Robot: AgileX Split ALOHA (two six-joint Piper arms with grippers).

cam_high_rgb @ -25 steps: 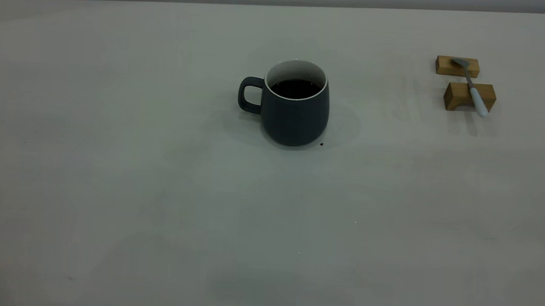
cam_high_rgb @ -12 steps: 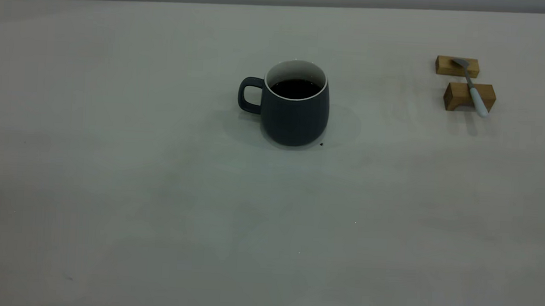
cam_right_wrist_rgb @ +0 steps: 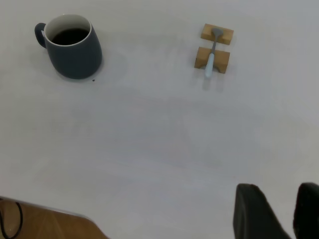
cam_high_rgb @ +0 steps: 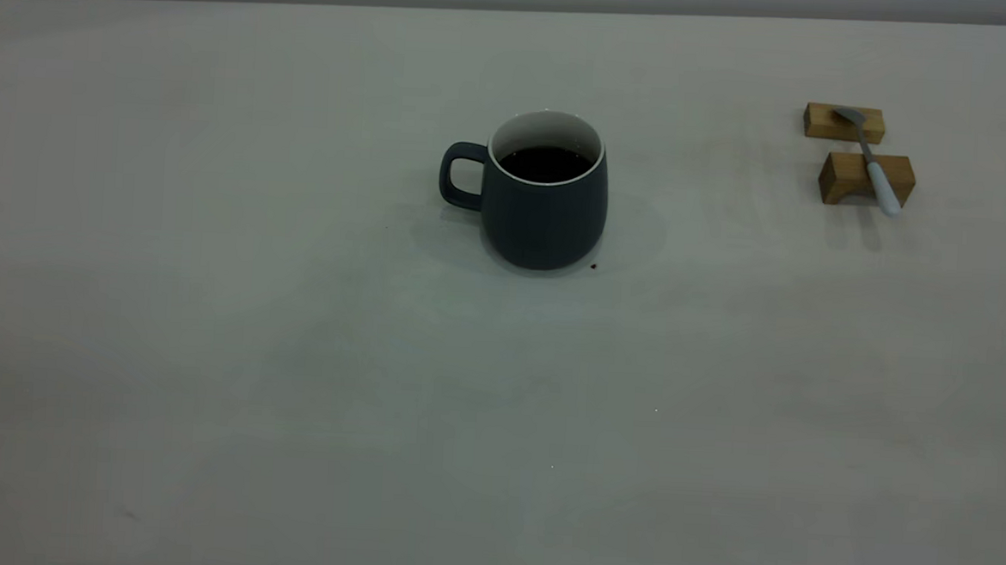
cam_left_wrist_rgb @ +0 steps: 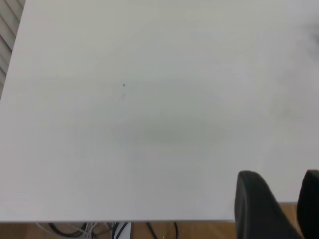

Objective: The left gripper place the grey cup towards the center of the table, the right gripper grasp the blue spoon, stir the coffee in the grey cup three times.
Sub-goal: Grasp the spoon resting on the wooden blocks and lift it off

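- Left tool [cam_left_wrist_rgb: 281,209]: only two dark finger tips visible in its wrist view, small gap between them, nothing held. It sits over bare counter [cam_left_wrist_rgb: 149,124] near an edge; no task items near it.
- Right tool [cam_right_wrist_rgb: 279,211]: same look, fingers slightly apart, empty.
- Grey cup [cam_right_wrist_rgb: 72,47]: upright on the counter, well apart from the right tool, coffee [cam_right_wrist_rgb: 69,36] inside.
- Blue spoon [cam_right_wrist_rgb: 211,59]: resting across two wooden blocks [cam_right_wrist_rgb: 213,59], also well apart from the right tool.

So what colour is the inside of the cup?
White inside the grey cup, clearest in the exterior view.
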